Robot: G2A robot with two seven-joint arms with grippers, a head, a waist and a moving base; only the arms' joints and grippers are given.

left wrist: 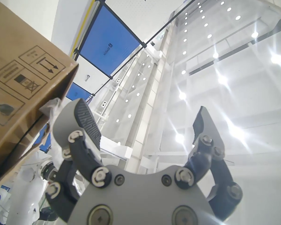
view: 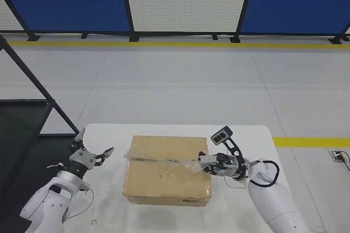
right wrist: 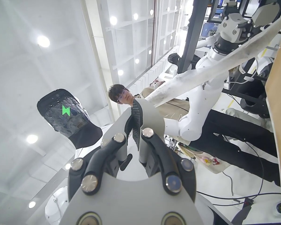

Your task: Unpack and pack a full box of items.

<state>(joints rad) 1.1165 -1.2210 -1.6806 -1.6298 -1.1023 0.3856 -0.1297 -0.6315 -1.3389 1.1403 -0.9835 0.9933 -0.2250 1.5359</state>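
Observation:
A closed brown cardboard box [view: 167, 170] sits in the middle of the white table [view: 245, 137]. A strip of clear tape [view: 163, 158] runs across its top, partly peeled. My right gripper [view: 202, 165] is at the box's right edge, shut on the tape's peeled end. In the right wrist view the tape strip [right wrist: 215, 64] stretches away from the closed fingers [right wrist: 137, 115]. My left gripper [view: 94, 152] hangs open to the left of the box, holding nothing. The left wrist view has its spread fingers [left wrist: 87, 118] beside the box's side [left wrist: 16, 87], near a crumpled tape end [left wrist: 52, 105].
A black metal frame [view: 29, 76] stands at the left beside the table. Blue and white partition panels [view: 181, 14] line the far floor. A socket with cable [view: 338, 156] lies on the floor at the right. A person stands near my left arm in the right wrist view.

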